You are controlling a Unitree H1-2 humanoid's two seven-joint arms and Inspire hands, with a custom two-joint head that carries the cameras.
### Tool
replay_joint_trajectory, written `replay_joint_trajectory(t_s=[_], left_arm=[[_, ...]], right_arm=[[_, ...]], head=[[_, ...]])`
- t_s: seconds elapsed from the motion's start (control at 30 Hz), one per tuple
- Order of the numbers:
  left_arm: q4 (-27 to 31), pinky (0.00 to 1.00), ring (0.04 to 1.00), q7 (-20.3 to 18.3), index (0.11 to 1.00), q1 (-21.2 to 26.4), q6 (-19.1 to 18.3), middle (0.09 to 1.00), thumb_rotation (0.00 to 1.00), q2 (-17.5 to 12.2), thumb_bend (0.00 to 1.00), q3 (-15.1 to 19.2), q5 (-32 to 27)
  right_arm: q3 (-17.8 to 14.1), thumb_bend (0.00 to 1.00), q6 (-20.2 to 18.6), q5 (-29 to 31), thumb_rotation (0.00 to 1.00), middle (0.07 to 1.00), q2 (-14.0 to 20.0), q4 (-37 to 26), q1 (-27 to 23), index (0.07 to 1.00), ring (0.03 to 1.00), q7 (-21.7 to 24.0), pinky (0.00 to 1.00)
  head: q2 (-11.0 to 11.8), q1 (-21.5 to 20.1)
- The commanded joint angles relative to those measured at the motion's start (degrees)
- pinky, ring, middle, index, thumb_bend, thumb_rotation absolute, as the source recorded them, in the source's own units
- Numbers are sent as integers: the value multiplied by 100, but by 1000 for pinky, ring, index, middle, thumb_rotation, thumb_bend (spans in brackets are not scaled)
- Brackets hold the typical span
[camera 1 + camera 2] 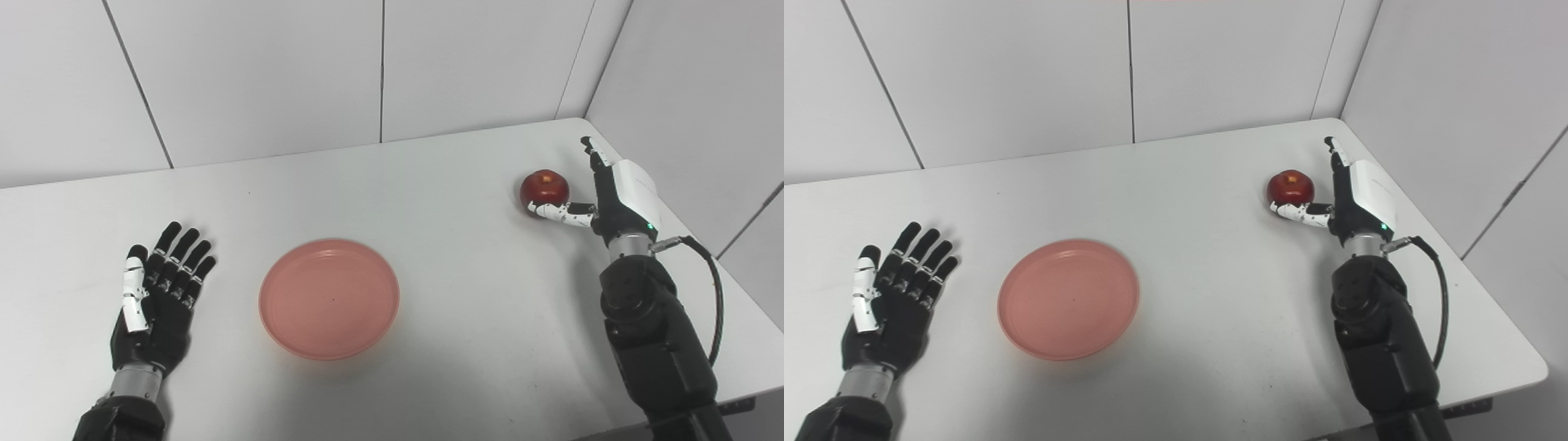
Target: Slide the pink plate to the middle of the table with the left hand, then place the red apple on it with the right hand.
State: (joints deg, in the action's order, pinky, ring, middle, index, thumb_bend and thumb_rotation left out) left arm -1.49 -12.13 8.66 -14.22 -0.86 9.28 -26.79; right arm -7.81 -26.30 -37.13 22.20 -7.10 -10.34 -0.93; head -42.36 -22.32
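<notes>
In the left eye view, the pink plate (329, 298) lay flat on the white tabletop (441, 184), near the middle and a bit toward the front edge. Nothing was on it. The left hand (160, 294) rested palm up, well to the left of the plate and not touching it. Its fingers were spread out straight and it held nothing. The red apple (544, 190) sat far off to the right, near the back corner by the wall (692, 92), well apart from the plate. The right hand (603, 196) stood just to the right of the apple. Its fingers pointed up and away, and its white thumb (560, 212) reached across the front of the apple, low down. The hand was spread apart and had not closed on the apple.

In the right eye view, the plate (1068, 298) sat a bit more to the left. The left hand (891, 300) lay flat and spread out. The apple (1290, 186) stood upright on the tabletop with its stem dip on top. The right hand (1350, 196) was beside it, thumb (1297, 212) touching or almost touching its front, fingers apart.
</notes>
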Motion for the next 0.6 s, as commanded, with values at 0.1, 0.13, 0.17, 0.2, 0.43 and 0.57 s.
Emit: replay_joint_trajectory(t_s=[0.1, 0.13, 0.17, 0.2, 0.43, 0.57], left_arm=[[-82, 917, 889, 31, 888, 47, 18, 895, 1000, -44, 413, 0, -8], [-72, 916, 888, 31, 887, 45, 6, 895, 1000, -41, 413, 4, -26], [-60, 919, 891, 32, 889, 43, -6, 898, 1000, -38, 412, 5, -38], [-51, 921, 892, 31, 890, 42, -14, 899, 1000, -37, 412, 4, -47], [-79, 918, 890, 50, 885, 34, -22, 892, 1000, -45, 420, 25, -45], [-65, 918, 889, 42, 884, 25, -17, 892, 1000, -49, 417, 19, -33]], right_arm=[[24, 1000, -33, -75, 399, 901, 195, 196, -336, 925, 852, -76, 741], [38, 1000, -24, -63, 401, 899, 200, 257, -358, 924, 851, -87, 741], [45, 1000, -9, -40, 397, 897, 204, 315, -378, 922, 850, -100, 739], [48, 1000, 2, -21, 395, 895, 204, 348, -390, 921, 850, -112, 738], [28, 1000, 168, 271, 380, 898, 209, 758, -541, 919, 865, -217, 764], [41, 1000, 147, 394, 381, 912, 204, 921, -632, 914, 882, -241, 785]], head=[[-5, -22], [-5, -22], [-5, -22], [-5, -22], [-16, -16], [-24, -13]])
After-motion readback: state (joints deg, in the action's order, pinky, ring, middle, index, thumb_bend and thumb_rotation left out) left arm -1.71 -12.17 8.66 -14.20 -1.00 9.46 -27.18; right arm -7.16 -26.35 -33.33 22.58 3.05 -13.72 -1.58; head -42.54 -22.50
